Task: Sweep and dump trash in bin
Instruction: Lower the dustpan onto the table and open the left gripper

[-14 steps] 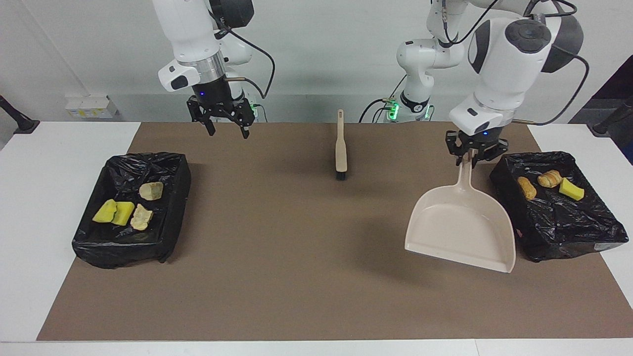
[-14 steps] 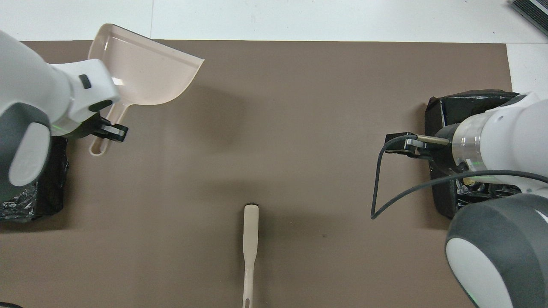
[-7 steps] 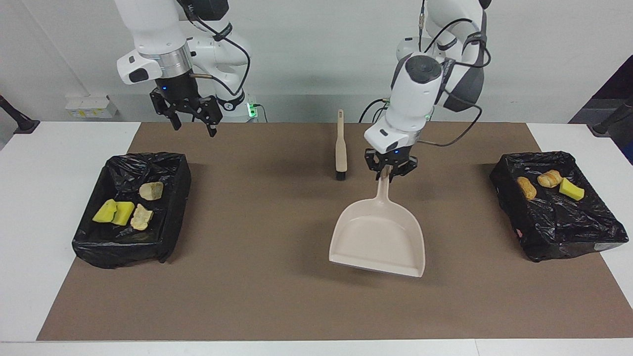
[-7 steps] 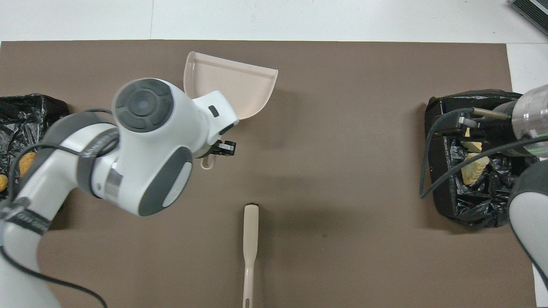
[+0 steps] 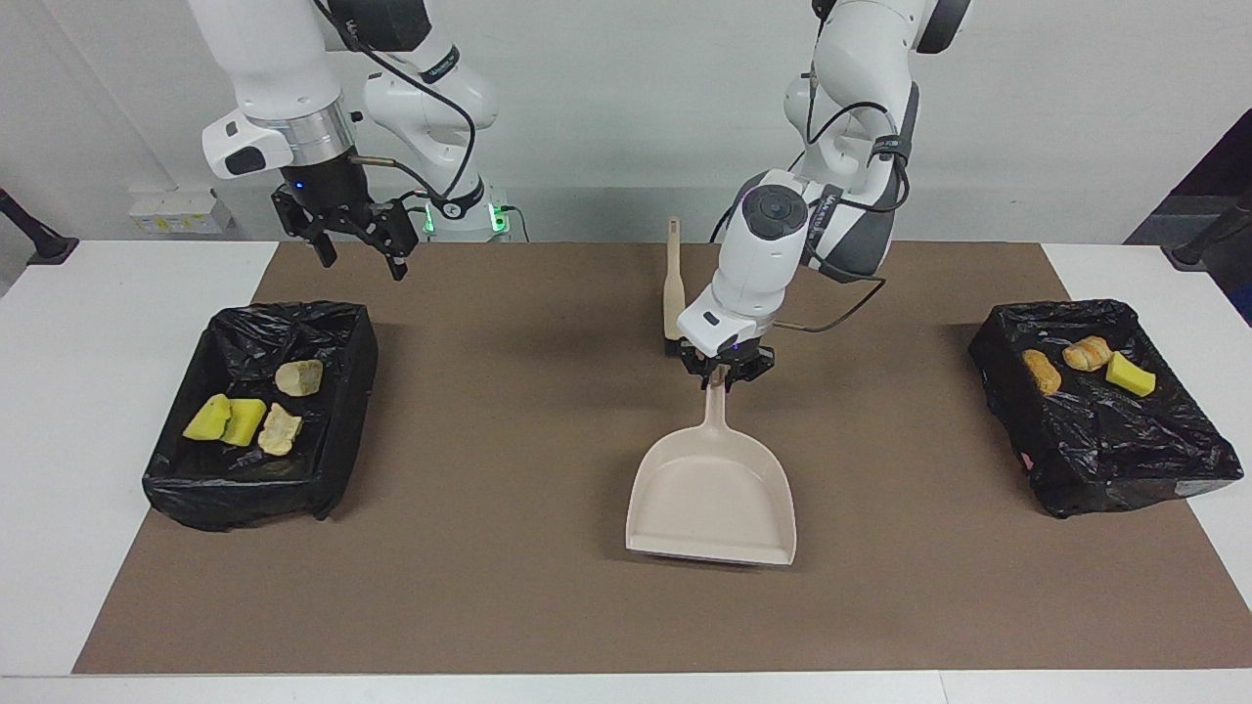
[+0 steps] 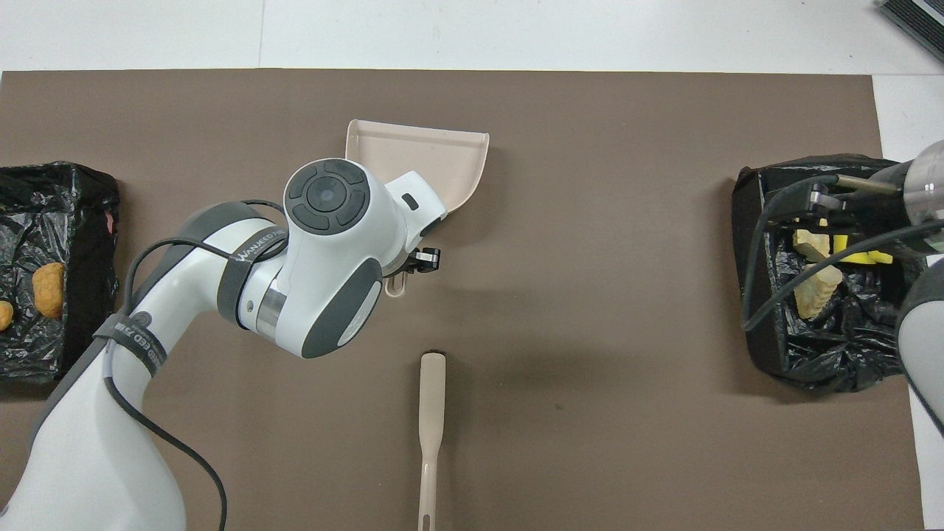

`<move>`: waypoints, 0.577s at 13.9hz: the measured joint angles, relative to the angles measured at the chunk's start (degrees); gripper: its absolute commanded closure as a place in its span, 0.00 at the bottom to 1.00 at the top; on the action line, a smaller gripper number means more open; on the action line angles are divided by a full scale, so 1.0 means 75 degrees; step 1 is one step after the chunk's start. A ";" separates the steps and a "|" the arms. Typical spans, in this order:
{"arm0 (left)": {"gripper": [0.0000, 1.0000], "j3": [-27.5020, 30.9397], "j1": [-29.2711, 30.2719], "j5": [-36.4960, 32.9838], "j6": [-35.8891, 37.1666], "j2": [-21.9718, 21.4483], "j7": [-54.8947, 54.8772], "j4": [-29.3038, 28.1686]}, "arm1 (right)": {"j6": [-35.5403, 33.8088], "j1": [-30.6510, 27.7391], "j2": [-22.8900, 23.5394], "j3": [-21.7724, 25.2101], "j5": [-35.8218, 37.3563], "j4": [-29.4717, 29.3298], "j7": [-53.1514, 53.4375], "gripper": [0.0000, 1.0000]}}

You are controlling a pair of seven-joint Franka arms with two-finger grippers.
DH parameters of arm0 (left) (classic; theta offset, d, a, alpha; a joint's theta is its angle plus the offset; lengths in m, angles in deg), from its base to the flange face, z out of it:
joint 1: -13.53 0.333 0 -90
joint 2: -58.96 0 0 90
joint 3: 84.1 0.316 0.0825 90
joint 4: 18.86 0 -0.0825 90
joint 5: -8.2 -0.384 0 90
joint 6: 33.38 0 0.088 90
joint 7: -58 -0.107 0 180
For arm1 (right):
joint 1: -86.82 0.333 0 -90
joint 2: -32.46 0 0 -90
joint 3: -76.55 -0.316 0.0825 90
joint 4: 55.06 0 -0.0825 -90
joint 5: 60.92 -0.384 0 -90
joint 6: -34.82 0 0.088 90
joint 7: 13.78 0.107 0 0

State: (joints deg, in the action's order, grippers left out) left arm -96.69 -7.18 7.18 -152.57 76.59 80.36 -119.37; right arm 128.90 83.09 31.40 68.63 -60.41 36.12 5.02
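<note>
At mat centre, left jaws point(image 5: 725, 376) clamp the dustpan point(image 5: 712, 499) handle; right jaws point(image 5: 356, 250) apart.

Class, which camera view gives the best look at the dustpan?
The facing view: the whole dustpan shows, handle to lip, on the brown mat. In the overhead view the left arm hides its handle and much of its tray.
</note>
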 measured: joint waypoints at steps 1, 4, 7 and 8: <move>1.00 -0.0021 -0.0029 0.0000 -0.0164 -0.0003 0.0036 -0.0088 | -0.0005 -0.0047 0.0014 -0.0001 0.0000 0.0000 -0.0119 0.00; 1.00 0.0010 -0.0031 0.0000 -0.0552 -0.0003 0.0046 -0.0217 | -0.0011 -0.0063 0.0030 -0.0005 0.0000 -0.0004 -0.0401 0.00; 1.00 -0.0010 -0.0069 0.0001 -0.0631 0.0034 0.0131 -0.0440 | -0.0020 -0.0068 0.0035 -0.0005 0.0000 -0.0015 -0.0437 0.00; 1.00 -0.0013 -0.0135 0.0002 -0.0740 0.0072 0.0190 -0.0526 | -0.0022 -0.0070 0.0039 -0.0003 0.0000 -0.0017 -0.0437 0.00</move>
State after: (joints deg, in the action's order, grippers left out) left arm -96.79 -8.19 7.19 -158.13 77.13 81.79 -123.32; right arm 128.73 82.56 31.70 68.61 -60.41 35.99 1.74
